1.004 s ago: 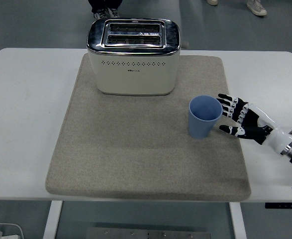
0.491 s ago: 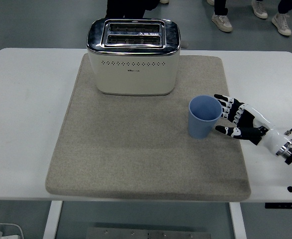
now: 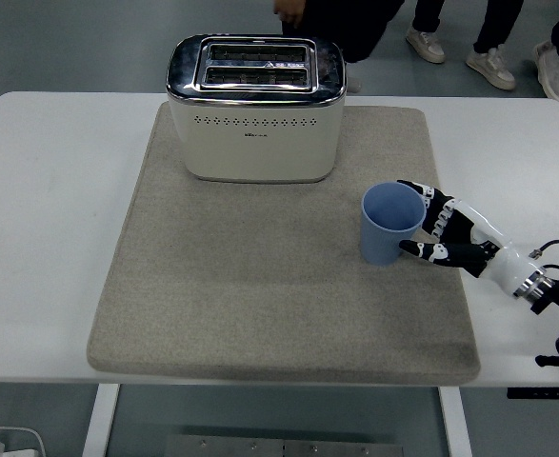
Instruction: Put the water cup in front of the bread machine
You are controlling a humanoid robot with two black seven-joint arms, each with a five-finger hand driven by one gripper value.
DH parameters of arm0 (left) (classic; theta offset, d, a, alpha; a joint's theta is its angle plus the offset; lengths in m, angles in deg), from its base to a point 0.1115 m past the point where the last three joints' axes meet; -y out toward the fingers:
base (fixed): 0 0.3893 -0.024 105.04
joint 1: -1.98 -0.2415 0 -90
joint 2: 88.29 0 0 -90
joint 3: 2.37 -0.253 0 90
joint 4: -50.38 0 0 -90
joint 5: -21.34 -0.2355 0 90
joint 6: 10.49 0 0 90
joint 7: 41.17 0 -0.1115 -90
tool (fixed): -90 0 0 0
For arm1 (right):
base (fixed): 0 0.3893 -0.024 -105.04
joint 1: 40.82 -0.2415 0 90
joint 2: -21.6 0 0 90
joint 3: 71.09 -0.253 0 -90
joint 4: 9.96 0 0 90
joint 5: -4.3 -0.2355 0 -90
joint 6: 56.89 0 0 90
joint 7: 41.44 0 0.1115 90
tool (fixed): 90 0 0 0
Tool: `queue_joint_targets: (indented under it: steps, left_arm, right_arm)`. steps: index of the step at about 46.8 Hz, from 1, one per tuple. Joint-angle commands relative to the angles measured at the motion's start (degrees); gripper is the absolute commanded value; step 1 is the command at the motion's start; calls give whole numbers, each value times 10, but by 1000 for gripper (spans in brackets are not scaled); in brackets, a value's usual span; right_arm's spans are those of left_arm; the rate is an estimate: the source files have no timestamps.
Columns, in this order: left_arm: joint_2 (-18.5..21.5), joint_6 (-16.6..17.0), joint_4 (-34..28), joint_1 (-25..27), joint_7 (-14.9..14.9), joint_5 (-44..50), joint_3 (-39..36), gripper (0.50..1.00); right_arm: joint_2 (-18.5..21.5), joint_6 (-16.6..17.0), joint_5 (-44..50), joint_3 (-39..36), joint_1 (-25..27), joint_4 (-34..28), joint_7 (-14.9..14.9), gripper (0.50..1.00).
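Observation:
A blue water cup point(image 3: 389, 223) stands upright on the right part of the grey mat point(image 3: 260, 286), in front and to the right of the white and chrome bread machine point(image 3: 255, 107). My right hand point(image 3: 428, 228) reaches in from the right edge, fingers spread and open. Its fingertips point(image 3: 408, 248) sit right against the cup's right side; it has no hold on the cup. The left arm does not show.
The mat lies on a white table point(image 3: 41, 219) and the bread machine stands at the mat's far edge. People's legs and shoes point(image 3: 493, 67) show beyond the table's far side. A bare stretch of mat lies in front of the bread machine.
My right hand has slid left toward the cup, from a small gap to its fingertips at the cup's side. The cup has not moved. The people behind have shifted.

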Motion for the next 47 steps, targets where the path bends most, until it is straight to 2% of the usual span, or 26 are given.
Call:
queue_joint_targets:
  steps: [1, 47]
  left_arm:
    - [0, 0, 0, 0, 0, 0, 0, 1000]
    - [0, 0, 0, 0, 0, 0, 0, 1000]
  right_arm:
    - [0, 0, 0, 0, 0, 0, 0, 926]
    - [34, 0, 0, 5, -7, -2, -5, 926]
